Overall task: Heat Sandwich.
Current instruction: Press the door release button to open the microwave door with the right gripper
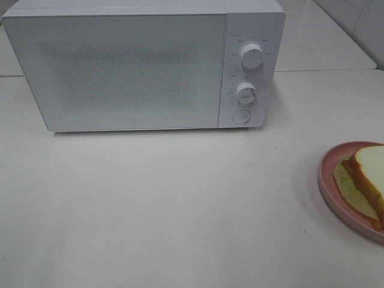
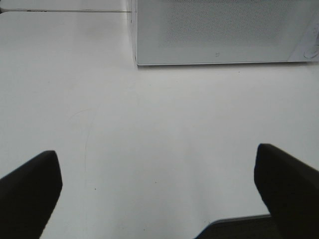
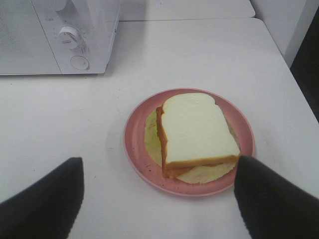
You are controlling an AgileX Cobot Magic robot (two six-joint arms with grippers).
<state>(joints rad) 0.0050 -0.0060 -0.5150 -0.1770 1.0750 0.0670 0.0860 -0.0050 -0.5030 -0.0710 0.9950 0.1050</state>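
Sandwich [image 3: 197,132] flat on pink plate [image 3: 137,144], table's right edge.

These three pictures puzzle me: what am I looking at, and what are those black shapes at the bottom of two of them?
It is one moment seen by three cameras on a two-armed robot. One camera sits high up and looks down on a white table with a microwave, its door shut, and a pink plate at the right edge. The other two ride on the wrists. The black shapes are each arm's fingers. The left gripper is open over bare table, facing the microwave. The right gripper is open too, just in front of the plate, which carries a sandwich. Nothing is held by either arm.
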